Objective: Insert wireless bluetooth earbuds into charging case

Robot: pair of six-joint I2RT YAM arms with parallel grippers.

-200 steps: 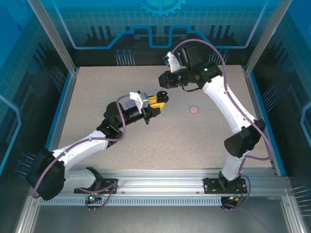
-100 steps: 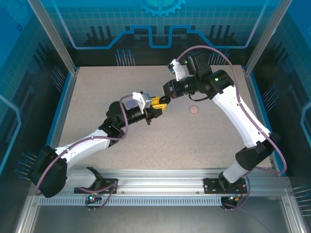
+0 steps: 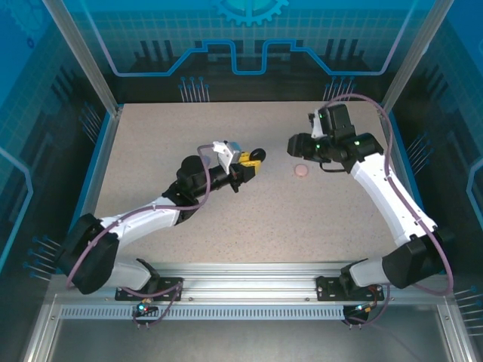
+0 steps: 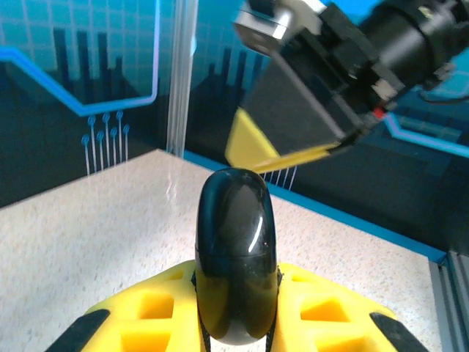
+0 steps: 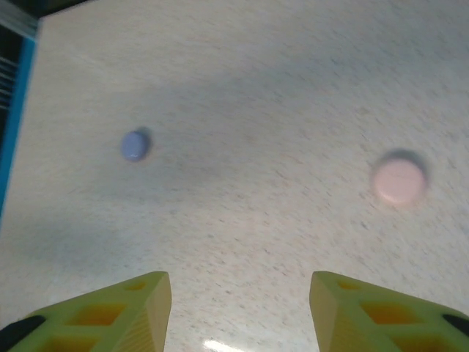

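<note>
- Left tool [image 3: 251,161] is pinching the black charging case [image 4: 234,249] above the middle of the tabletop [image 3: 151,151]; steadiness matters.
- Right tool [image 5: 238,293], spread, is hovering near the pink case [image 5: 399,181] right of centre; centring first seems wise.

Left gripper [image 3: 253,160] clamped; right gripper [image 5: 238,308] spread, facing down.

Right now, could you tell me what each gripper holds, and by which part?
The left gripper pinches the black case by its lower end, between both fingers; its top stands free. The right gripper is open and empty.
</note>
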